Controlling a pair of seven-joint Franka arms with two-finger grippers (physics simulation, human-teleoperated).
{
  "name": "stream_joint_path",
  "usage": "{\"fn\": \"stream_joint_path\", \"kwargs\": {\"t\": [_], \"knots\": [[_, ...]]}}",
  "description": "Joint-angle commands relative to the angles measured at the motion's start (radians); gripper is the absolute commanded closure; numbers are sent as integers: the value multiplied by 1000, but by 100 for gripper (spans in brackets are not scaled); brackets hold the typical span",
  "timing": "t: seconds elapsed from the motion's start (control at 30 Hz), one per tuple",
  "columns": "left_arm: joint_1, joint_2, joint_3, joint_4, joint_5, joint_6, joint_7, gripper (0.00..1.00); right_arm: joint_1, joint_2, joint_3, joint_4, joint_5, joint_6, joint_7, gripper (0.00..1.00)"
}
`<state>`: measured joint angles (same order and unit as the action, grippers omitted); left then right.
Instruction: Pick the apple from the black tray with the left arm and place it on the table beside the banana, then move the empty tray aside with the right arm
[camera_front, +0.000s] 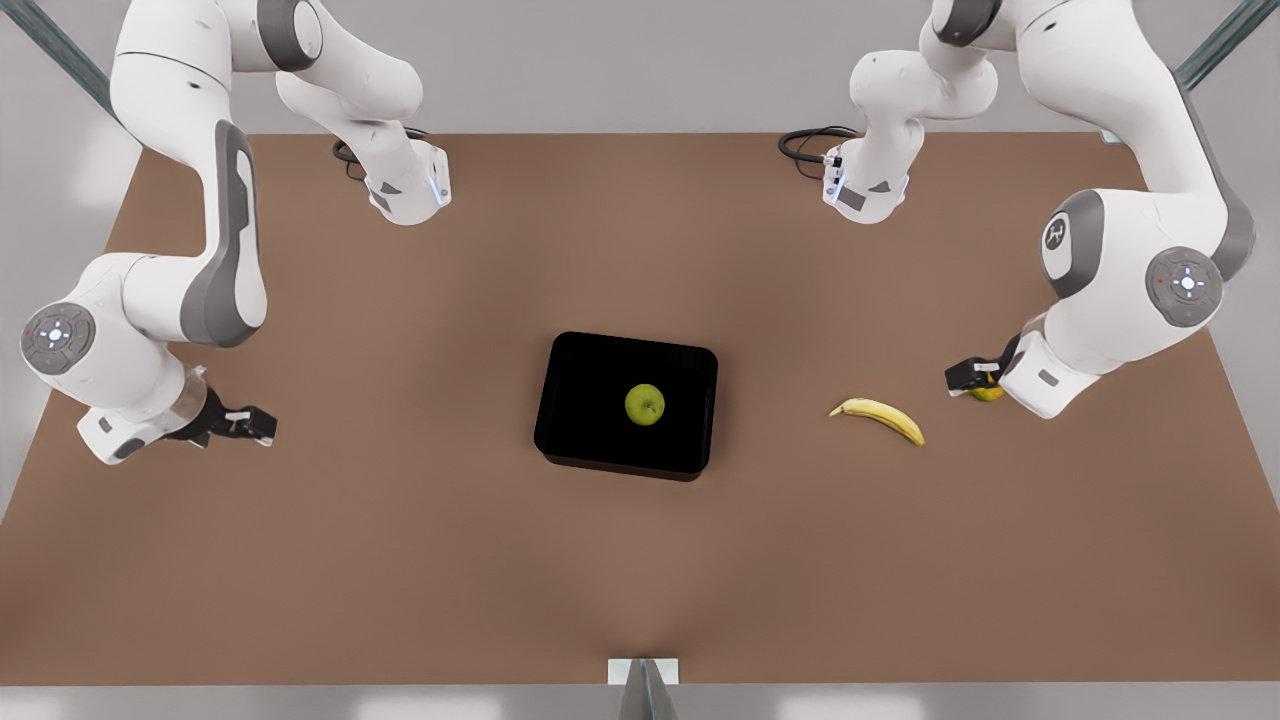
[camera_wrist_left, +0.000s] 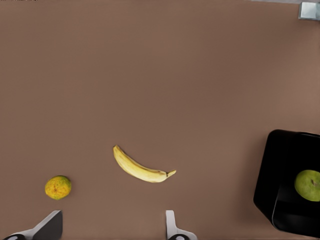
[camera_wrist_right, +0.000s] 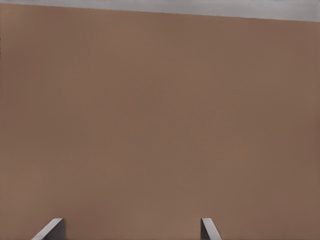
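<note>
I see the wide matte brown surface (camera_front: 400, 560) carrying everything. Near its middle sits the glossy black rectangular tray (camera_front: 580, 400) with low walls, and the small round yellow-green apple (camera_front: 645, 404) rests inside it, untouched. The slim curved yellow banana (camera_front: 880, 418) lies on the surface toward the front view's right, apart from the tray. My left claw (camera_front: 968, 374) hovers just beyond the banana, over a small orange-yellow round fruit (camera_wrist_left: 58, 187), its fingers (camera_wrist_left: 171, 226) spread wide and empty. My right claw (camera_front: 252, 424) waits at the front view's left, well apart from the tray, fingers (camera_wrist_right: 209, 229) also wide.
</note>
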<state>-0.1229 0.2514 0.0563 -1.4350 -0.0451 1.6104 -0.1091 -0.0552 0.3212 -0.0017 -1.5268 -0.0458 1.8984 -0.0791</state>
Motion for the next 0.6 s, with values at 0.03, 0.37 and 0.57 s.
{"fn": "stream_joint_path", "kwargs": {"t": [0.03,0.37,0.57], "knots": [[-6,8,0,13,10,14,46,0,0,-1,0,2,0,59,-53,0],[-408,132,-12,28,4,140,-342,0,0,128,2,214,1,-124,-56,0],[-635,256,-15,30,-1,276,-685,0,-2,130,14,215,1,-125,-53,0]]}}
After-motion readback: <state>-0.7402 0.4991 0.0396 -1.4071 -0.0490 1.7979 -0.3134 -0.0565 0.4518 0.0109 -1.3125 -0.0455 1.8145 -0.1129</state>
